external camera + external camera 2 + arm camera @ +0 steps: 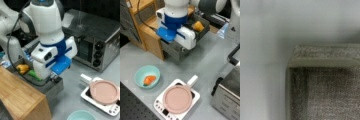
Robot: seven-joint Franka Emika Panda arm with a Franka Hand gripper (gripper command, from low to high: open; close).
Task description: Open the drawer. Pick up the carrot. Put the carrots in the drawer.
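The dark-grey drawer (51,88) (172,52) stands pulled out of the bamboo-topped cabinet (17,96) (150,37). My gripper (54,78) (184,49) hangs low over the drawer's front end, its fingers mostly hidden behind the white and blue hand. The wrist view shows only a corner of the drawer's thick grey wall (322,56) and no fingers. The orange carrot (149,79) lies in a teal bowl (143,72) on the table, well away from the gripper. The bowl's rim (81,114) shows in a front view; the carrot is hidden there.
Inside the drawer lie a yellow vegetable (22,68) (198,25) and a green one (33,73). A silver toaster oven (100,40) (230,97) stands by. A pink pan (103,92) (178,98) sits on a white hotplate (110,108) (160,106).
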